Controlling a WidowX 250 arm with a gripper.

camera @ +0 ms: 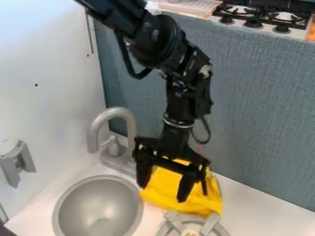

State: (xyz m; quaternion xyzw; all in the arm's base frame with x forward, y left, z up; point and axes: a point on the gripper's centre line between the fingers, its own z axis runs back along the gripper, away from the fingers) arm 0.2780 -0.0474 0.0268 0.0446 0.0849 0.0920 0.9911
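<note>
Seen from the camera's slanted overhead view, a black arm [169, 50] angles down from the top edge, its hand [163, 193] hanging above a rumpled yellow cloth [169, 189] on the white tabletop [258, 207]. The fingers are spread and point downward, one toward the sink side and the other over the middle of the cloth, a stance that leaves room for fabric between them; whether the tips touch it cannot be told. The cloth lies bunched between the faucet [113, 113] and a gray burner [212, 225], close to the blue-gray backing [261, 115], its loose folds likely offering something to pinch. The faucet stands behind the round sink [98, 207], its spout curved, apparently to reach over the bowl. A second stove [261, 20] sits beyond the backing.
</note>
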